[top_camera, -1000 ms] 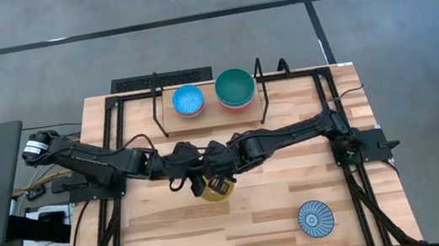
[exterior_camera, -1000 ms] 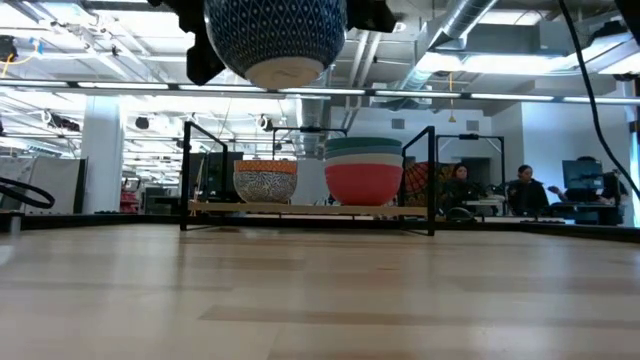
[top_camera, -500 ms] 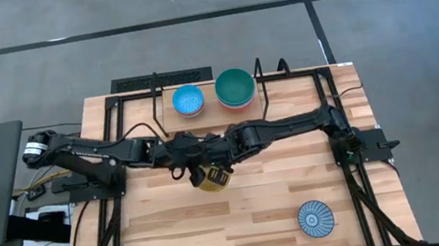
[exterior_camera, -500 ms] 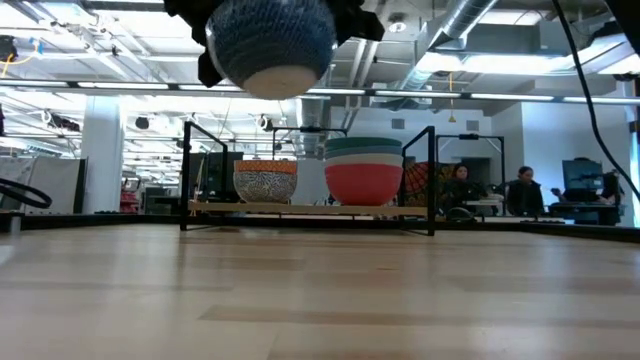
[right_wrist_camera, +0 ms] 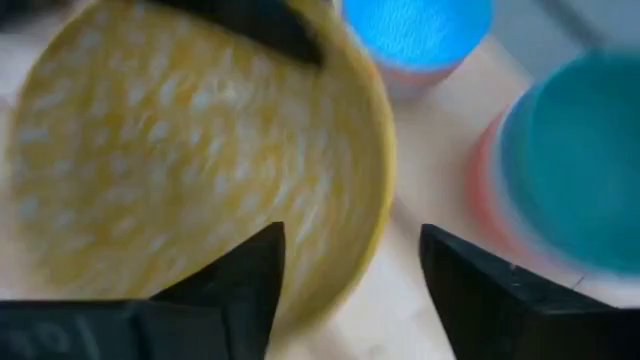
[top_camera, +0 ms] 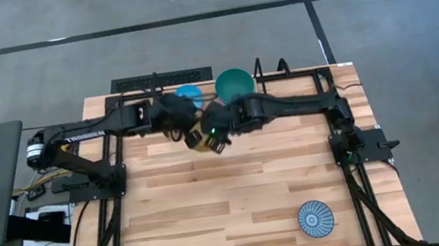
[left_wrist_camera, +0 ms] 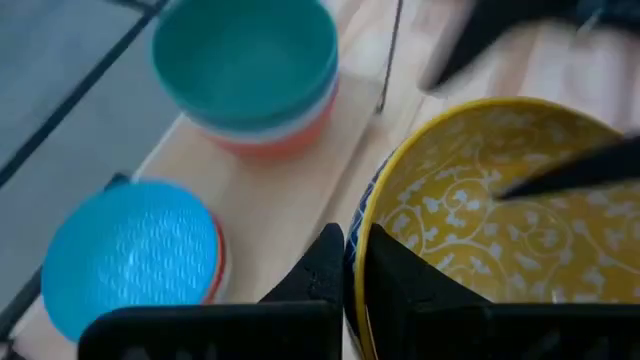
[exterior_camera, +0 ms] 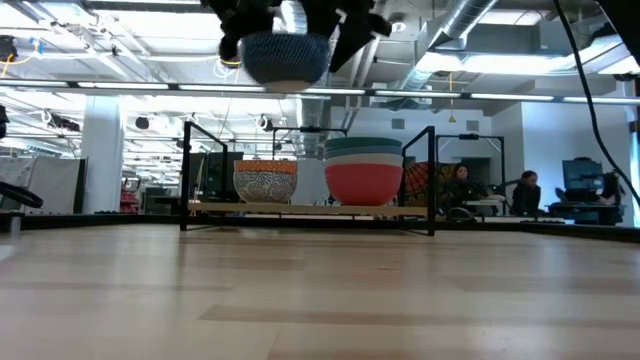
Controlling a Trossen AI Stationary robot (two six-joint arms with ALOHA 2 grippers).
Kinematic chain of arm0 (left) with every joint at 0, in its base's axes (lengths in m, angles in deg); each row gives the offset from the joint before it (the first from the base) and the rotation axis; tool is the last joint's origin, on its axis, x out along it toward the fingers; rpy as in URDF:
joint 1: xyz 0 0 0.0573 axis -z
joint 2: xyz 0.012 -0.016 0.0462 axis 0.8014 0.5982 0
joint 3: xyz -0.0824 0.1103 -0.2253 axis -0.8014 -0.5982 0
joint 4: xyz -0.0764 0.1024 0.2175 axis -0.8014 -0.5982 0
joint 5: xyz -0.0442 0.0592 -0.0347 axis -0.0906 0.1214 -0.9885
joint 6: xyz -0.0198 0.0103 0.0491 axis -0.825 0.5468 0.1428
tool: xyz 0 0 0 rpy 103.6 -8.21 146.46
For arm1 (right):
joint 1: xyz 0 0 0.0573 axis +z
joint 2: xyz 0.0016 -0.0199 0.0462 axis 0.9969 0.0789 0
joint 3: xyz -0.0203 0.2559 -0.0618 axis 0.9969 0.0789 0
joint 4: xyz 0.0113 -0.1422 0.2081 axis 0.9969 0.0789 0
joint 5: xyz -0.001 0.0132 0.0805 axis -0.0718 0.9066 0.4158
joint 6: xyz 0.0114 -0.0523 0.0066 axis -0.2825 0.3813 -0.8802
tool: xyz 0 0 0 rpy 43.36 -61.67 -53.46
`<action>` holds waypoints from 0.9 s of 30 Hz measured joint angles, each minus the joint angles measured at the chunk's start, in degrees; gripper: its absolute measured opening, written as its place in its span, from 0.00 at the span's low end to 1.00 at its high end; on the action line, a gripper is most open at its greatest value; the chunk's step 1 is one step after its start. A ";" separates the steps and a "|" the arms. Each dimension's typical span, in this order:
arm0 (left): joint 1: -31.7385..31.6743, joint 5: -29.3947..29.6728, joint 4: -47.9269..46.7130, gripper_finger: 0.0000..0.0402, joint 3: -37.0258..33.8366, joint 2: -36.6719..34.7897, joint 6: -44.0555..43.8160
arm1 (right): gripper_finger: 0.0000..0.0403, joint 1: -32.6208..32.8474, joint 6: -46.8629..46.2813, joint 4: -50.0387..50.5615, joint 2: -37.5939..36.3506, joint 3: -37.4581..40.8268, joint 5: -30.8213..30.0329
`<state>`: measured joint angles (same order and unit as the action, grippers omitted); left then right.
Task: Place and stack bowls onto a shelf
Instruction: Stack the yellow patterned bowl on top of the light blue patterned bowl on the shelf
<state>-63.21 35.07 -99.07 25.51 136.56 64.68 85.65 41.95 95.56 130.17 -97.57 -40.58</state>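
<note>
A bowl, yellow patterned inside (left_wrist_camera: 500, 230) and blue patterned outside (exterior_camera: 285, 55), hangs high over the table just in front of the shelf (exterior_camera: 310, 208). My left gripper (left_wrist_camera: 358, 270) is shut on it and reaches in from the table's left. My right gripper (right_wrist_camera: 350, 290) is open. Its fingers stand on either side of the bowl's right rim (right_wrist_camera: 385, 190) without visibly touching it. On the shelf rest a light blue bowl on an orange patterned one (top_camera: 190, 94) and a teal-topped stack (top_camera: 234, 83). My left gripper pinches the yellow bowl's rim (left_wrist_camera: 352, 225) on its left side, with one finger inside the bowl and one outside. The fingers slant down from the table's left. The bowl is lifted clear of table and shelf, roughly upright with its mouth up.
A blue-white radial striped bowl (top_camera: 315, 217) sits on the tabletop near the front right corner. Black wire frames (exterior_camera: 432, 175) rise at both ends of the shelf. People sit at desks in the room beyond the table (exterior_camera: 520, 190).
Both grippers have carried the yellow bowl up and toward the far edge, from mid-table to just in front of the shelf. My left gripper has kept its hold on the rim. My right gripper has opened and let go of the rim.
</note>
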 joint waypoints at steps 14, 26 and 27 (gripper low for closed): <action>-7.87 -15.84 6.00 0.01 3.94 1.59 16.03 | 0.71 -2.86 51.87 -22.03 -5.80 -0.09 5.65; -22.14 0.59 7.55 0.01 3.98 2.33 13.02 | 0.71 -11.39 36.75 -12.16 -7.59 -0.03 -6.46; -23.54 -0.55 7.87 0.01 4.15 2.94 12.66 | 0.71 -12.38 35.17 -10.94 -7.93 -0.02 -6.36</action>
<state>-86.74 34.52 -91.20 29.66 139.50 77.34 73.27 77.12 84.63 122.24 -97.59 -46.94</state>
